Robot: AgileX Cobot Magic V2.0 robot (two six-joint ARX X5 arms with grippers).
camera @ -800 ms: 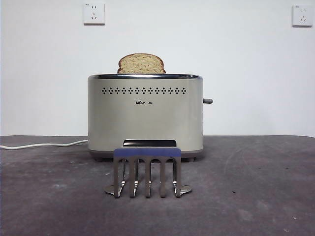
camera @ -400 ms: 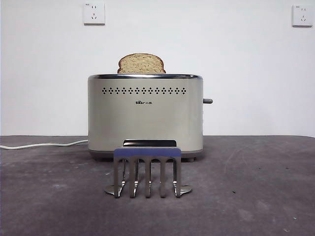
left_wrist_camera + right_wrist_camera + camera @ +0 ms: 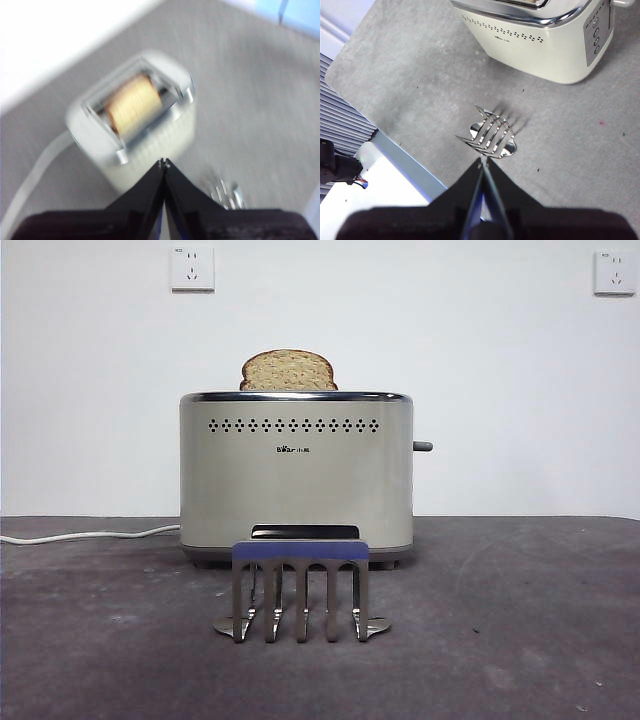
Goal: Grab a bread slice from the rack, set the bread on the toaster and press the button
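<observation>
The slice of bread (image 3: 288,370) stands in the slot of the cream-silver toaster (image 3: 296,480), its domed top showing above the chrome rim. From above in the blurred left wrist view the bread (image 3: 134,102) sits inside the toaster (image 3: 145,135). The button (image 3: 423,446) projects from the toaster's right side. The metal rack (image 3: 300,590) stands empty in front of the toaster; it also shows in the right wrist view (image 3: 490,134). My left gripper (image 3: 163,164) is shut and empty, high above the toaster. My right gripper (image 3: 483,161) is shut and empty, high above the rack.
A white cord (image 3: 90,535) runs from the toaster to the left across the grey table (image 3: 520,640). Two wall sockets (image 3: 192,268) sit on the white wall behind. The table's edge and a white and blue surface (image 3: 385,190) show in the right wrist view.
</observation>
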